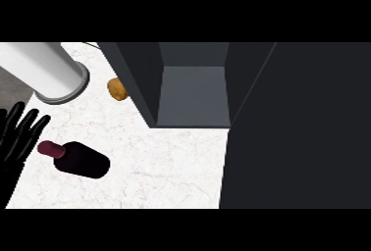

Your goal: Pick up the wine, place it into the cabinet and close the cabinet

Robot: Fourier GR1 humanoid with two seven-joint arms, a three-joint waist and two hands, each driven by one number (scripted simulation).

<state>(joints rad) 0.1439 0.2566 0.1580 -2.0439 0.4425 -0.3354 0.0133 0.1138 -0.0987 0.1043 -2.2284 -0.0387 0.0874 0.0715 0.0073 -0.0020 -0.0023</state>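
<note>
So the wine bottle [78, 158] is lying on its side in the lower left of the frame, on the white marbled counter [167, 166], with its dark red cap pointing toward the left edge and the black body angled off to the lower right. The left hand [20, 135] shows up right at the left edge, black fingers straight and spread, pointing upward, open and holding nothing; its fingertips sit just beside the bottle's cap but it's hard to say if they actually touch. The right hand isn't anywhere in the picture. The cabinet [192, 98] takes up the upper middle, open, with a grey inside that has nothing in it, and its dark door [297, 127] fills pretty much the whole right side. Upper left there's a big white cylinder with a grey base [51, 71], and a small brownish potato-looking thing [117, 89] sits just beside the cabinet's left wall.
</note>
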